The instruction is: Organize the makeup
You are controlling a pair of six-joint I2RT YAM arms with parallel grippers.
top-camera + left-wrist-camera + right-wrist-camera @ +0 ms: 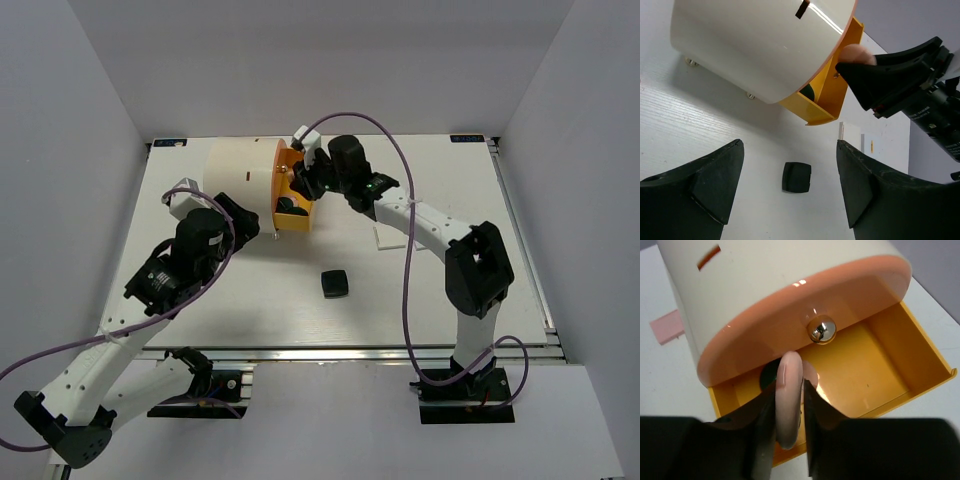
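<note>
White table (200, 310) holds a dark square compact (334, 284) near the front. Left gripper (240, 214) hangs spread wide beside the cream cylinder (238, 175). Farther back, right gripper (303, 183) pinches a peach disc (789, 385) over the open orange drawer (880, 355).

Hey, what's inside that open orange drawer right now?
Dark green discs sit at the front end of the orange drawer, half hidden behind the peach disc that the right fingers grip. Another peach disc lies on the floor beside them. Anything deeper under the cylinder's front is covered.
</note>
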